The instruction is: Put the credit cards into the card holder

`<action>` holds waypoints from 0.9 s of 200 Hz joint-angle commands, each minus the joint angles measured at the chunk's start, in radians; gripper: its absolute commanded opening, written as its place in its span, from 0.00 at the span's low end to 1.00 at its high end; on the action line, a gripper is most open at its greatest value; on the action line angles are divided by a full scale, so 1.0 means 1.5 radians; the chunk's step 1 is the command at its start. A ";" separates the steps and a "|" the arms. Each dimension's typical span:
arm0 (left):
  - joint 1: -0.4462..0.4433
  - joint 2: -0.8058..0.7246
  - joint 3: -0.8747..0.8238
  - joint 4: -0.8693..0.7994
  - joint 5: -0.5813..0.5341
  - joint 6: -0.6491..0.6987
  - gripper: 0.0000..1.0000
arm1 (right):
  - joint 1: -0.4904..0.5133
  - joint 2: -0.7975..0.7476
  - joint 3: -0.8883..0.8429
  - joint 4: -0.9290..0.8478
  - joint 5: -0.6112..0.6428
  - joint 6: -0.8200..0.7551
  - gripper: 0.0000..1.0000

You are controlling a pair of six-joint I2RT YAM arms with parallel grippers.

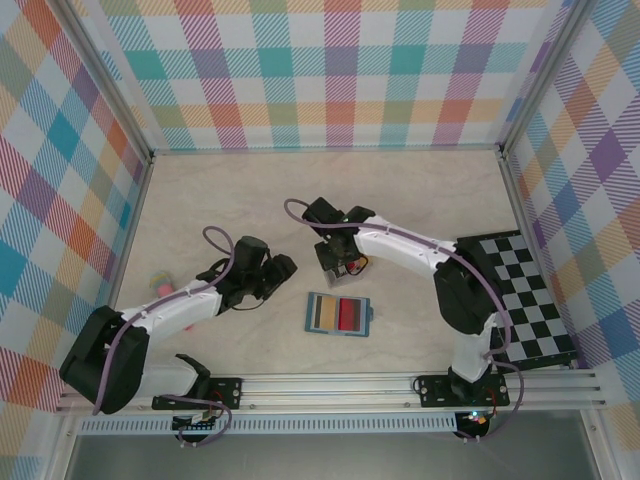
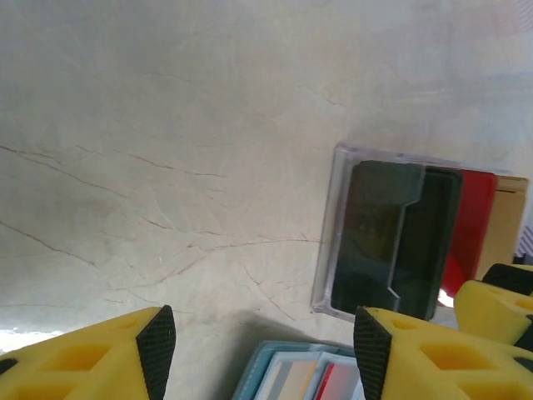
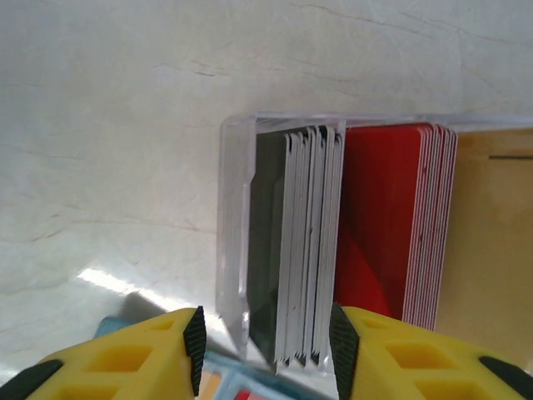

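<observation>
The teal-blue card holder (image 1: 366, 319) lies open on the table between the arms, with grey, gold and red cards (image 1: 335, 314) in its slots. Just beyond it stands a clear rack (image 3: 235, 217) holding silver-grey cards (image 3: 310, 242), red cards (image 3: 379, 225) and gold cards (image 3: 491, 242). My right gripper (image 1: 340, 264) hovers over the rack, open, its fingers (image 3: 193, 346) straddling the silver-grey stack without clamping it. My left gripper (image 1: 280, 272) is open left of the rack, nothing between its pads (image 2: 156, 343). The holder's edge (image 2: 250, 379) and the rack (image 2: 333, 242) appear below it.
A black-and-white chequered board (image 1: 525, 295) lies at the right by the wall. A small pink object (image 1: 160, 285) sits at the left beside the left arm. Plaid walls enclose three sides. Bare table stretches behind the arms.
</observation>
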 commanded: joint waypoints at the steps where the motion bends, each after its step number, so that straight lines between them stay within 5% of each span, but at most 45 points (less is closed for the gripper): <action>1: 0.006 0.014 0.021 0.022 0.026 -0.009 0.61 | 0.005 0.024 0.037 -0.036 0.047 -0.023 0.45; 87: 0.007 0.020 0.016 0.029 0.029 -0.011 0.62 | 0.026 0.099 0.082 -0.061 0.116 -0.036 0.43; 180: 0.007 0.023 0.011 0.042 0.035 -0.018 0.63 | 0.030 0.072 0.074 -0.071 0.184 -0.043 0.33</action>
